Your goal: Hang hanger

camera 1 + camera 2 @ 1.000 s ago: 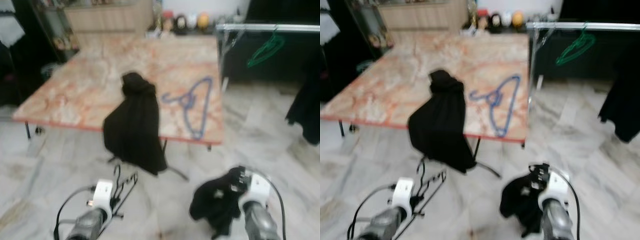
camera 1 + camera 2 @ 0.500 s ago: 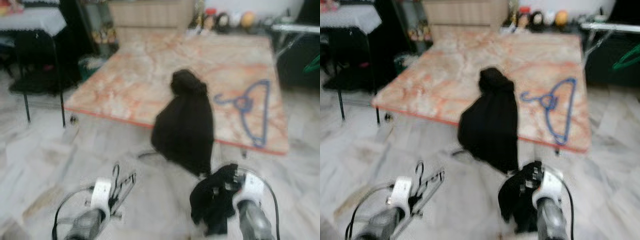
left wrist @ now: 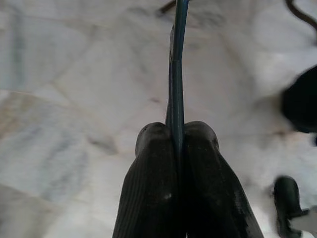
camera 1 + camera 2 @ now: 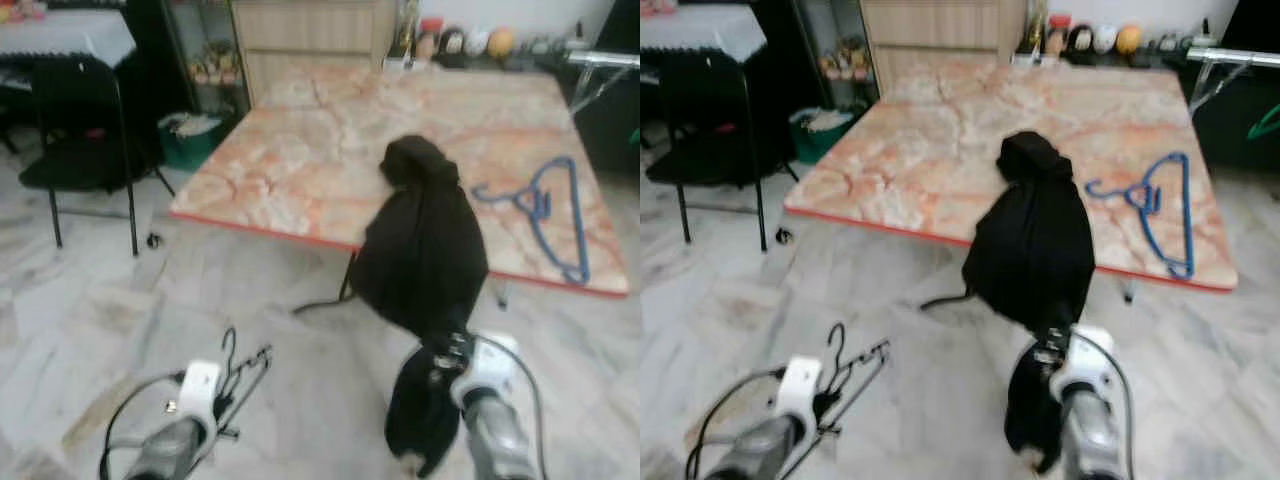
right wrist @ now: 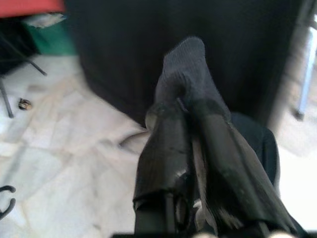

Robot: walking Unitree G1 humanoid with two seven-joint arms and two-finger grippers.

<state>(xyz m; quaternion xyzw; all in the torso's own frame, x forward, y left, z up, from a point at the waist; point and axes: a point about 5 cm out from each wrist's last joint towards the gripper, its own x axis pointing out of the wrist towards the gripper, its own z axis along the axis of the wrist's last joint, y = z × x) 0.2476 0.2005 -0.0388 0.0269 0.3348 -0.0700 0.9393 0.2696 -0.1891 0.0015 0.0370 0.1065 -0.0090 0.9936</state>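
Your left pincer [image 3: 176,131] is clamped flat on the thin bar of a black wire hanger [image 4: 240,372], fingers pressed together with the metal between them, so the hanger juts forward over the floor with its hook up. That edge-on grip looks chosen to keep the light frame from swinging while you walk. Your right pincer [image 5: 190,106] is closed on a fold of dark knit cloth [image 4: 420,420], ribbed and soft, which sags in a limp bundle below the wrist; both hands are loaded, low and close to the body.

Ahead stands the desk [image 4: 300,150], a marbled orange-pink slab with a red edge on thin metal legs. A second black garment [image 4: 425,250] is draped over its near edge, bunched on top and hanging heavy toward the floor. Beside it lies a blue hanger [image 4: 555,205], a slim triangular frame, flat on the slab. A black folding chair [image 4: 75,145] stands off to the left on pale veined tile [image 4: 80,330]. A silver rail [image 4: 605,60] shows at the far right, likely where the hanger belongs.
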